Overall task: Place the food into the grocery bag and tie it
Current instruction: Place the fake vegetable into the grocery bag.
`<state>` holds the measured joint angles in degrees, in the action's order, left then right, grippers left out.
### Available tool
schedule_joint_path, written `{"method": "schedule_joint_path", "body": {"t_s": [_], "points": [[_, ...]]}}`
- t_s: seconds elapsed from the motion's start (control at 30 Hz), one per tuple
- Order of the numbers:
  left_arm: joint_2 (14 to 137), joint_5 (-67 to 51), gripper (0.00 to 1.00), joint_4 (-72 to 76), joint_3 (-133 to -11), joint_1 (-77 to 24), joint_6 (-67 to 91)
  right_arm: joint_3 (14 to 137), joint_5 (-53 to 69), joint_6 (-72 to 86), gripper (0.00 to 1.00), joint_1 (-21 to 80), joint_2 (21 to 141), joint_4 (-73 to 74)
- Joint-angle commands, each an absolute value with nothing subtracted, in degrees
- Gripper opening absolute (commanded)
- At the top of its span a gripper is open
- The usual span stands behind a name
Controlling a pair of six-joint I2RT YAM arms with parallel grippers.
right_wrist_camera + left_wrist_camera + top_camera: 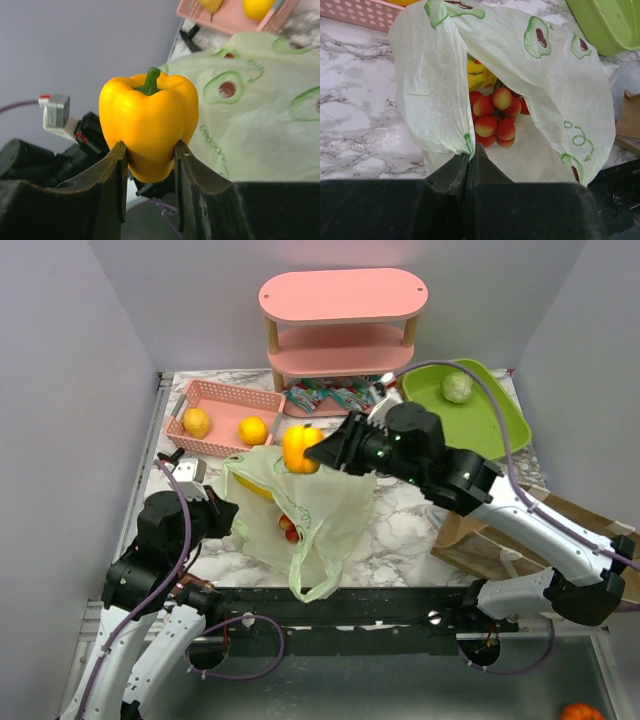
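**Bell pepper gripped over the open bag, not yet dropped**

The bell pepper (148, 120) is clamped stem-up in the right pincer (318, 453). It is taken across its lower flanks, with the jaws parted only to the pepper's width. It is carried in the air, clear of the surface (400, 530), and the grocery bag (560, 90) lies just beneath and beside that pincer.

The pepper is judged light, hollow and firm, with a waxy skin that could slip. A hold across the wide flanks, as seen, is judged safest, and hard squeezing is not needed.

The bag's rim is pinched in the left pincer (470, 156), whose jaws are closed right down on the thin film. The mouth is thereby held open just in front of it. The film is judged limp, light and easily torn, so it is best taken at the rim or the loop handles.

Inside the bag, a little beyond the left pincer, red fruits (495, 117) are seen, with bananas (477, 75) behind them.

Well beyond the right pincer, the leafy head (457, 388) sits in a green tub (500, 425). The snack packets (335, 398) lie at the foot of a pink shelf (343, 295).

A pink basket (225, 410) with two yellow-orange fruits lies beyond the left pincer. A brown paper bag (470, 530) is seen under the right arm.
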<state>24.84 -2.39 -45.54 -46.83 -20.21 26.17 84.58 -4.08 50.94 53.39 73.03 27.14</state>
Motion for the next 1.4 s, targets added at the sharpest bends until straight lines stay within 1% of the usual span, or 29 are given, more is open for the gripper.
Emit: {"method": "schedule_joint_path", "body": {"t_s": [0.0, 0.2, 0.57, 0.73, 0.9, 1.07, 1.37], "points": [[26.6, -4.2, 0.0, -48.8, -51.6, -19.9, 25.4, 87.2, -7.3, 51.3, 0.01, 61.9, 77.5, 28.2], [27.2, -4.0, 0.0, -51.2, -55.2, -19.9, 24.6, 88.0, -6.0, 51.6, 0.01, 67.6, 82.7, 27.6], [26.5, -7.1, 0.0, -52.4, -56.6, -19.9, 25.2, 86.8, -5.3, 52.2, 0.01, 70.0, 88.3, 26.9], [26.3, -8.8, 0.0, -52.7, -56.5, -19.9, 25.7, 87.1, -8.7, 51.7, 0.01, 70.0, 90.7, 28.2], [25.4, -10.3, 0.0, -52.8, -56.0, -19.9, 25.8, 90.5, -15.5, 48.5, 0.01, 70.0, 94.1, 31.5], [23.9, -10.9, 0.0, -53.0, -55.8, -19.9, 25.1, 94.3, -18.9, 44.9, 0.01, 70.0, 97.9, 32.3], [20.1, -13.7, 0.0, -50.8, -50.1, -19.9, 25.6, 101.9, -25.2, 40.4, 0.01, 69.5, 105.5, 34.8]]}}
